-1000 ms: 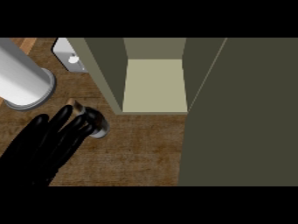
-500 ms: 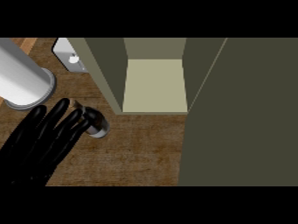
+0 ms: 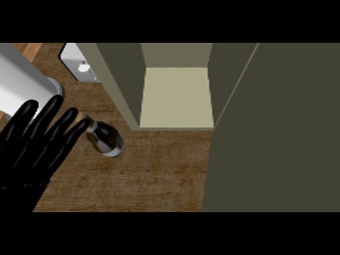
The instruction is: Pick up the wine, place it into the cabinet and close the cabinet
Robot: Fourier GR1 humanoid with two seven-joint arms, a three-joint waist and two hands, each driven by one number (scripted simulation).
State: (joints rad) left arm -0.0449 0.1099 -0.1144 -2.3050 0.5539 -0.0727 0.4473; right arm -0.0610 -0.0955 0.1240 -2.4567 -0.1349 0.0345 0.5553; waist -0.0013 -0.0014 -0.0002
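Note:
The wine bottle [image 3: 107,140] is dark with a pale rim, seen steeply from above on the wooden counter [image 3: 150,174], just left of the cabinet's front. My left hand [image 3: 33,149] comes in from the lower left with straight, spread fingers [image 3: 75,130], whose tips reach the bottle's left side without curling round it. The olive cabinet [image 3: 121,79] stands open and shows a pale inner shelf [image 3: 176,97]. Its door [image 3: 283,129] is swung out and fills the right of the view. My right hand does not show.
A large grey-white cylinder [image 3: 14,82] lies at the upper left, close above my fingers. A small white fitting [image 3: 81,64] sits behind it beside the cabinet's left wall. Bare counter runs below the bottle to the door's edge.
My left hand has slid to the left and a little farther away, fingers spreading, so more of the bottle shows. The bottle and the cabinet door have not moved.

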